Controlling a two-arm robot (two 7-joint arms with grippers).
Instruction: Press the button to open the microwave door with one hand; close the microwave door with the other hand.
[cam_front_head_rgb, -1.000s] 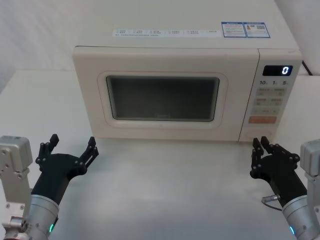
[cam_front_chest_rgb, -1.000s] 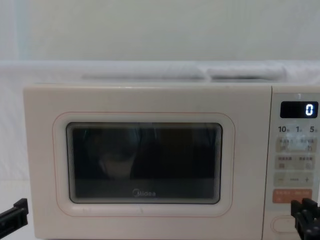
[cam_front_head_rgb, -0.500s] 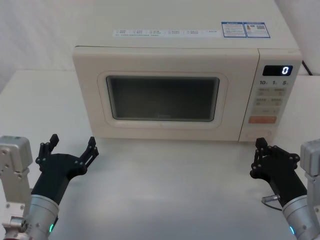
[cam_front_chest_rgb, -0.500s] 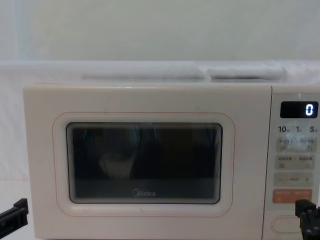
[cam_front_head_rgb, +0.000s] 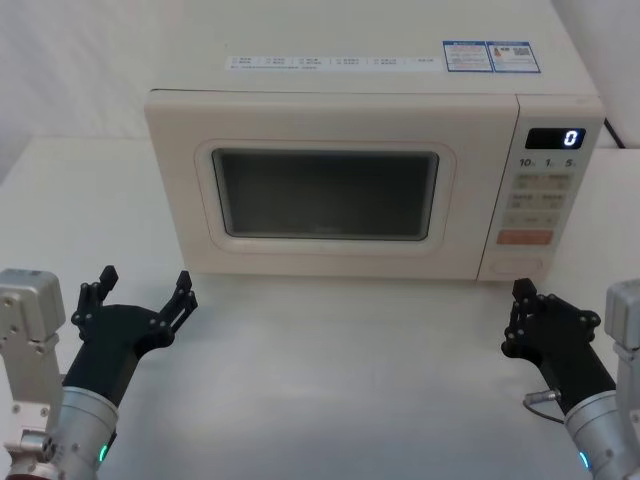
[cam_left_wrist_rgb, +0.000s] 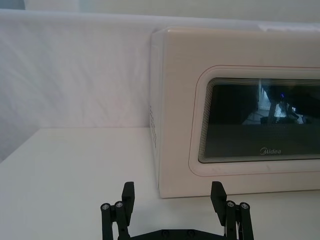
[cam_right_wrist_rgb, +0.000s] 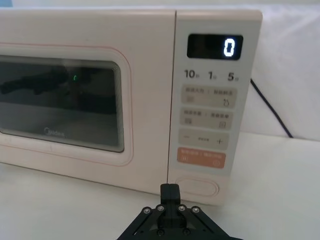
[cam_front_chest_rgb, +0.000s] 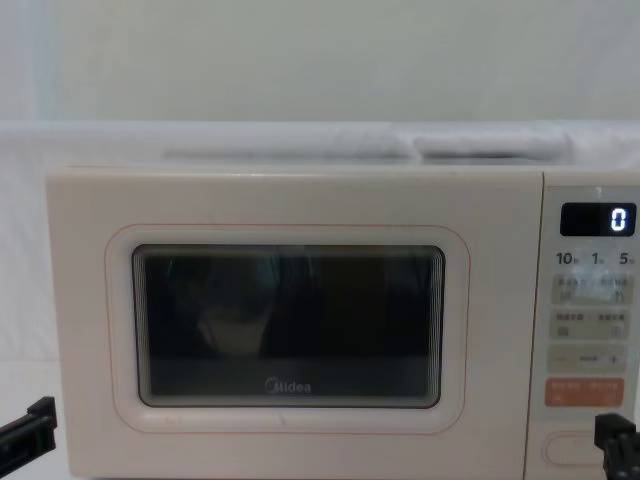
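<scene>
Head view: cream microwave square-on at the back of a white table, microwave door flush and shut, display reading 0. Wide blank button at the foot of the control panel, under the orange-red key. Left gripper low on the near left, arm angled forward and slightly inward, jaws spread wide, well short of the door's lower left corner. Right gripper low on the near right, fingers drawn together into a narrow point aimed up toward the button, near it but apart.

Left wrist view: left gripper level above the table, two fingertips standing well apart, facing the door's lower left corner; Midea logo on the window's lower edge.

Right wrist view: right gripper closed to a single tip, sitting at the button's left end, gap between tip and button not readable as contact.

Chest view: door filling the middle, closed. Tip of the left gripper at the lower left edge, beside the microwave's corner. Right gripper at the lower right edge, overlapping the right end of the button.
</scene>
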